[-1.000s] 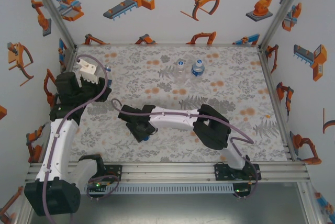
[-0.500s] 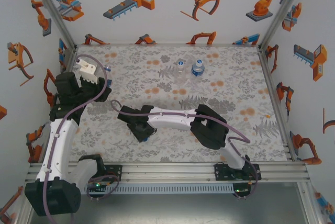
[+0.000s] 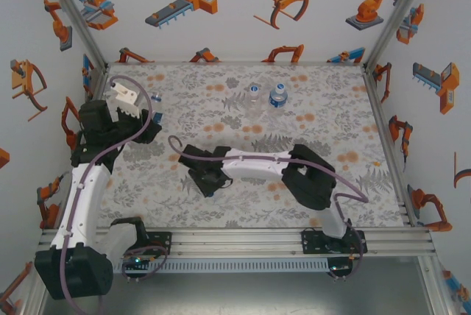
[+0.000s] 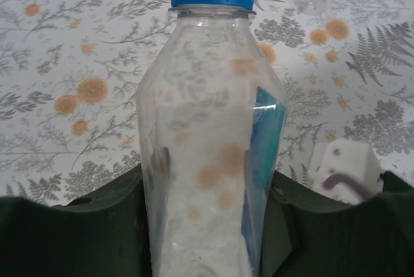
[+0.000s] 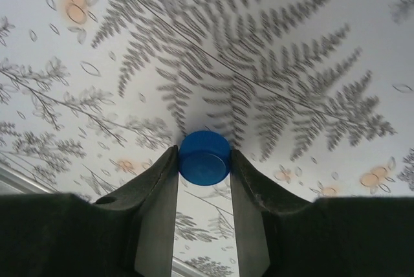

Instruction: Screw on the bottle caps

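A clear bottle point(image 4: 207, 147) with a blue neck ring and a blue label strip stands between the dark fingers of my left gripper point(image 4: 207, 189), which is shut on its body; no cap is on its bare threaded mouth. From above, that gripper point(image 3: 145, 112) is at the mat's far left. My right gripper point(image 5: 204, 160) is shut on a small blue bottle cap point(image 5: 204, 157), pinched at the fingertips just above the mat. In the top view it point(image 3: 210, 181) is near the mat's middle front. Two more bottles point(image 3: 253, 93) point(image 3: 277, 96) stand upright at the back centre.
The floral mat point(image 3: 331, 131) covers the table, fenced by metal posts and printed walls on three sides. The right arm's elbow point(image 3: 309, 175) lies low over the front right of the mat. A rail point(image 3: 243, 238) runs along the near edge.
The right gripper's fingers have narrowed onto the blue cap and the arm has shifted a little to the right. The left arm has nudged its bottle slightly rightward.
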`<state>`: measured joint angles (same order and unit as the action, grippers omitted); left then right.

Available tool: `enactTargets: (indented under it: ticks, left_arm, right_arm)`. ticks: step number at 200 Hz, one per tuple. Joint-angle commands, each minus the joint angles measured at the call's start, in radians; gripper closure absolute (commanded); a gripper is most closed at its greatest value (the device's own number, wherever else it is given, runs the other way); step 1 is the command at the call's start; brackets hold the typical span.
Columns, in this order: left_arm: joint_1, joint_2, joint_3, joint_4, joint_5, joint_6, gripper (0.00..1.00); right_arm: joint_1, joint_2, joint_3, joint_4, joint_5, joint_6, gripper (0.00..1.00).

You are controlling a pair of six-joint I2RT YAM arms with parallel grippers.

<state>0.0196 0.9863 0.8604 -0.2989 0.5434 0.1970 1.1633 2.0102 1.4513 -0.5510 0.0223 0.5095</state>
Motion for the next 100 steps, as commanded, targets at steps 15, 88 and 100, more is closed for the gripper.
enactTargets:
  ticks: [15, 88, 100]
  left_arm:
    - [-0.063, 0.021, 0.003, 0.013, 0.168, 0.088, 1.00]
    - [-0.273, -0.023, 0.043, -0.142, 0.445, 0.442, 1.00]
    - [-0.310, -0.041, 0.037, -0.158, 0.462, 0.505, 1.00]
  right_arm:
    - [-0.090, -0.297, -0.169, 0.157, -0.030, -0.124, 0.80]
    - [-0.187, -0.825, -0.374, 0.356, -0.166, -0.571, 0.83]
    - [-0.192, -0.881, -0.368, 0.361, -0.204, -0.627, 0.84]
